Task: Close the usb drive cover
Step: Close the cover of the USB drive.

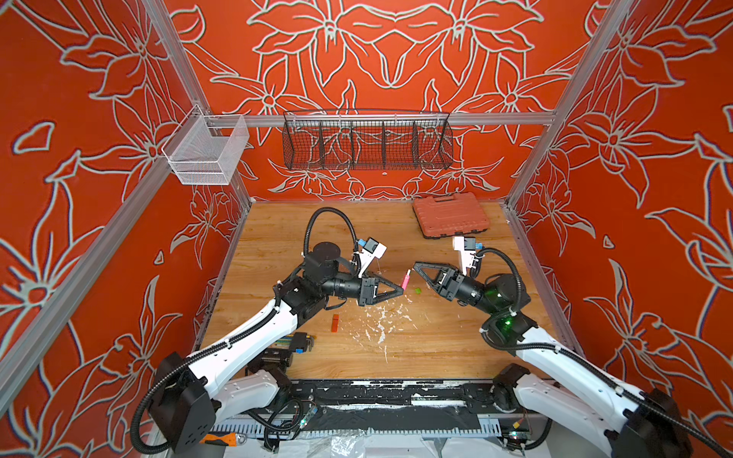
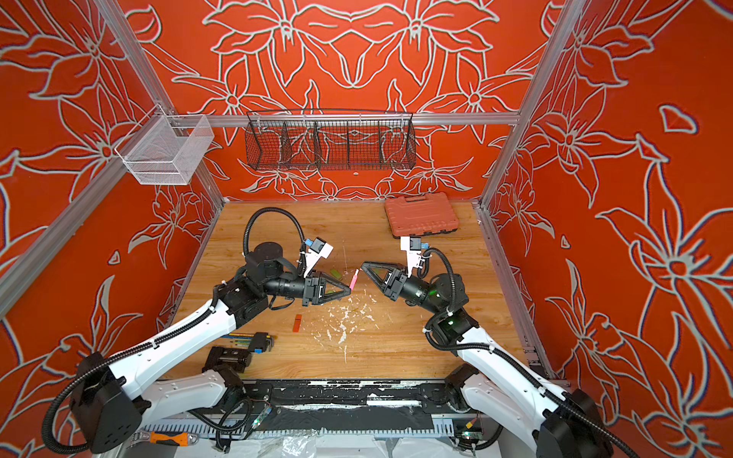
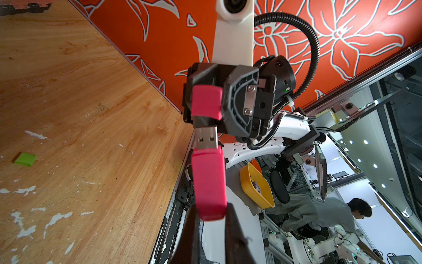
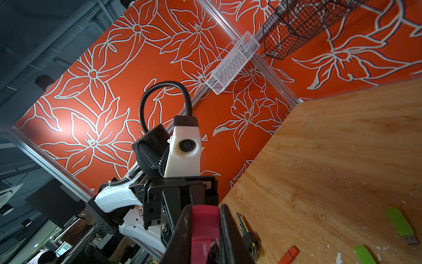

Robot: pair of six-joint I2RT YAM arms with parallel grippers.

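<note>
The pink USB drive point(image 3: 209, 185) is clamped by its body in the left claw point(image 1: 398, 292), clear of the table point(image 1: 436, 341). Its metal plug point(image 3: 205, 138) is bare and points at the right claw point(image 1: 415, 266). That claw pinches the pink cover point(image 3: 206, 102) in line with the plug, not yet seated. Judged: the two are held opposed so that a straight push closes the cover.
</note>
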